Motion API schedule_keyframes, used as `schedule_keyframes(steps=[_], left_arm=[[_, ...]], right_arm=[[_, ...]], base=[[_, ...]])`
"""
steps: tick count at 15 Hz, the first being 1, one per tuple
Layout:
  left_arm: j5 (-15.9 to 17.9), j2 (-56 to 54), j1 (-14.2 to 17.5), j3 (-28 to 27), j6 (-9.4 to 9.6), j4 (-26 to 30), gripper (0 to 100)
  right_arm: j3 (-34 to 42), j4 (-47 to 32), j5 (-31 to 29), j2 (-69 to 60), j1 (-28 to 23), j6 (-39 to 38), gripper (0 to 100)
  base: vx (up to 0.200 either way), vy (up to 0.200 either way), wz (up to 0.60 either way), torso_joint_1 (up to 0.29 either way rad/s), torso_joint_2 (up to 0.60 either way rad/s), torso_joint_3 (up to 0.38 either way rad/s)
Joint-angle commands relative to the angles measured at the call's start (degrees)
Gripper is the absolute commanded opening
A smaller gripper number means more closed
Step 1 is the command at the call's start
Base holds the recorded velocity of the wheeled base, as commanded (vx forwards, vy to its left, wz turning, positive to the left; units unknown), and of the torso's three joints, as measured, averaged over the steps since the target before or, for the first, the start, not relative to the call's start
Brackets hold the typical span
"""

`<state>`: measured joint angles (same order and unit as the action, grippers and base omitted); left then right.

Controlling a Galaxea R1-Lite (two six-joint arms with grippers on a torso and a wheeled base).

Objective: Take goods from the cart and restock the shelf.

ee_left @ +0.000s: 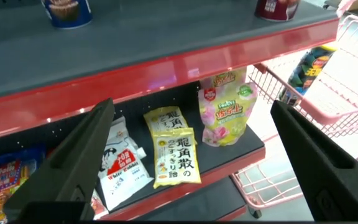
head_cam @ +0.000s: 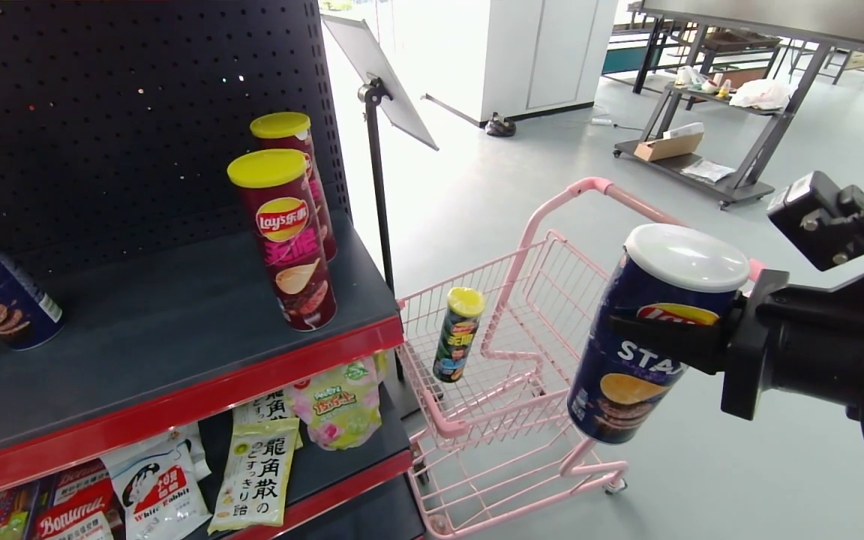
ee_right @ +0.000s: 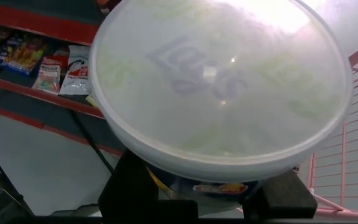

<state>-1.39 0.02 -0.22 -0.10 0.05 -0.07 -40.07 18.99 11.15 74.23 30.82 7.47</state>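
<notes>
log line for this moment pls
right gripper: jaws shut on blue can near pink cart | left gripper: jaws open, empty | cart holds yellow-lidded can

Right hand tight around blue can; left hand spread wide.

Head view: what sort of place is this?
Probably a mock shop in a workshop: shelf with snack bags, pink shopping cart, metal racks behind.
</notes>
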Motion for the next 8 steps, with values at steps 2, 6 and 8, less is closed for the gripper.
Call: schedule_keyframes(steps=[2, 6, 8], left_arm=[[0.0, 0.1, 0.0, 0.0, 0.04, 0.0, 100], [0.0, 0.0, 0.0, 0.0, 0.04, 0.0, 100], [0.0, 0.0, 0.0, 0.0, 0.04, 0.0, 100]], right_arm=[[-0.4, 0.0, -0.1, 1.0, 0.1, 0.0, 0], [0.2, 0.1, -0.3, 0.7, 0.0, 0.0, 0], [0.3, 0.1, -0.3, 0.7, -0.1, 0.0, 0]], base=[[0.000, 0.000, 0.00, 0.161, -0.39, -0.232], [0.000, 0.000, 0.00, 0.101, -0.26, -0.146], [0.000, 0.000, 0.00, 0.000, 0.00, 0.000]])
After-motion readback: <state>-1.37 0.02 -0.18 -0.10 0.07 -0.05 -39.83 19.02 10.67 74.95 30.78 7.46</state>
